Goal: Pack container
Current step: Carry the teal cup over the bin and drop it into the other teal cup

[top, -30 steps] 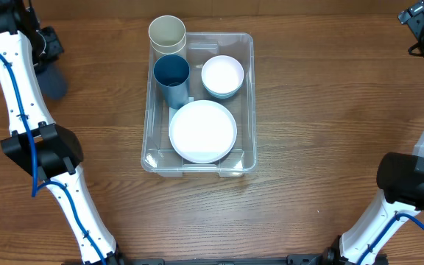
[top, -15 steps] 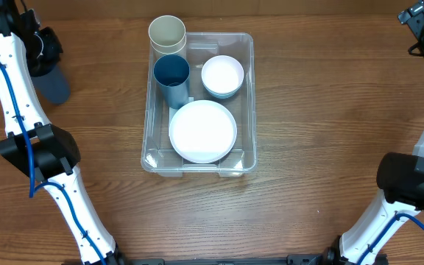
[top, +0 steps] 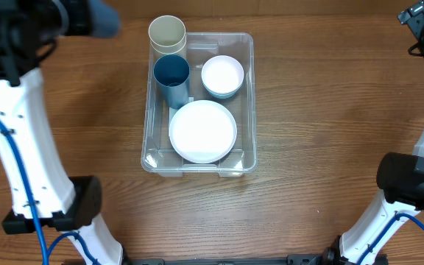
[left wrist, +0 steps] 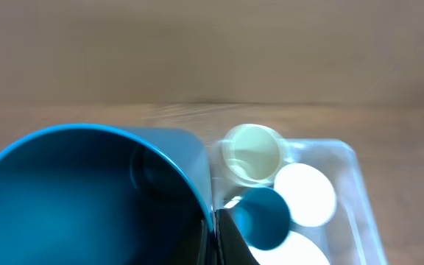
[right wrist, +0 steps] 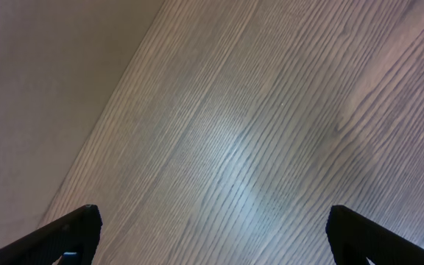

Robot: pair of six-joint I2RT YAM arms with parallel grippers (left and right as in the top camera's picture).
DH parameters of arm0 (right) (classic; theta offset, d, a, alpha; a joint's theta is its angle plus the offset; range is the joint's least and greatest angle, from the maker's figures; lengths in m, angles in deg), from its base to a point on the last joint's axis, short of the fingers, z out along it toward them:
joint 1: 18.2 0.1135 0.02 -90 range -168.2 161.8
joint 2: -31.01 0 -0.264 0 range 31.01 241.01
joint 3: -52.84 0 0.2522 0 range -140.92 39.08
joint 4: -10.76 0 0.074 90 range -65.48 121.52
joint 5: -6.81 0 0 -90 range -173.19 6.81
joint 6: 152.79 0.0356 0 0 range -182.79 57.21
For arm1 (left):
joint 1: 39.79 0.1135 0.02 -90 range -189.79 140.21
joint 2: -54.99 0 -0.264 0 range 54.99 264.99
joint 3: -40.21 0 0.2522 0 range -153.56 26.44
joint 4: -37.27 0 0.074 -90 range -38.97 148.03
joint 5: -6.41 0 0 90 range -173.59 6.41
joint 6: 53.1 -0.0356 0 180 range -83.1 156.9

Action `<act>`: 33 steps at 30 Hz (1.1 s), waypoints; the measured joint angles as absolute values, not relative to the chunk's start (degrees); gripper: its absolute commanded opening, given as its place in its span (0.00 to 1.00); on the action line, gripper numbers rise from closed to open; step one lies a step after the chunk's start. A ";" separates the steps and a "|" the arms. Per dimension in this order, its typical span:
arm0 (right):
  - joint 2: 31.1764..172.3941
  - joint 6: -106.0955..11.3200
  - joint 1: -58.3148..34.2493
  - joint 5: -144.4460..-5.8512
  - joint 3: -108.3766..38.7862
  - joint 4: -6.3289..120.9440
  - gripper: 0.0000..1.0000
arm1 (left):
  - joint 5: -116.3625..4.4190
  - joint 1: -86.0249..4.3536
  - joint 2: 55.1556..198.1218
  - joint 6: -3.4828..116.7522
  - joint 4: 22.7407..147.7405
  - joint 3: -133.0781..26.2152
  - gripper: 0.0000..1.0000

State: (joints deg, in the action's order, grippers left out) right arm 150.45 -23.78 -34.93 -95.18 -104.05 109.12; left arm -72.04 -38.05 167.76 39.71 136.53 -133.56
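The clear container (top: pixel 249 103) sits mid-table. Inside it are a dark blue cup (top: pixel 171 76), a small white bowl (top: pixel 222 76) and a large white bowl (top: pixel 202 131). A cream cup (top: pixel 167 34) stands at its far left corner. My left gripper (top: pixel 72 16) is raised high at the far left, shut on the rim of a blue cup (top: pixel 100 18). In the left wrist view the held blue cup (left wrist: pixel 87 199) fills the lower left, with the container (left wrist: pixel 344 158) beyond. My right gripper (right wrist: pixel 212 228) is open and empty over bare wood.
The wooden table (top: pixel 330 110) stretches to both sides of the container. My right arm (top: pixel 422 29) is at the far right edge, away from the container.
My left arm has lifted the blue cup off the table at the left and swung it up toward the far edge, nearer the container.
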 measured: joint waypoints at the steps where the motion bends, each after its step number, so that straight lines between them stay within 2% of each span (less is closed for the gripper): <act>1: 150.45 -23.78 -34.93 -95.18 -104.05 109.14 1.00 | -72.19 -41.76 167.08 38.55 136.29 -133.56 0.04; 6: 150.45 -23.78 -34.93 -95.16 -104.05 109.12 1.00 | -75.25 -57.92 165.99 34.53 137.56 -133.45 0.04; 10: 150.45 -23.80 -34.93 -95.16 -104.05 109.14 1.00 | -82.35 -64.56 166.80 33.48 139.46 -133.36 0.04; 20: 150.45 -23.76 -34.93 -95.18 -104.05 109.12 1.00 | -94.83 -65.96 176.77 33.52 141.95 -133.34 0.04; 33: 150.45 -23.78 -34.93 -95.16 -104.05 109.12 1.00 | -95.82 -66.40 178.78 33.74 142.76 -133.34 0.04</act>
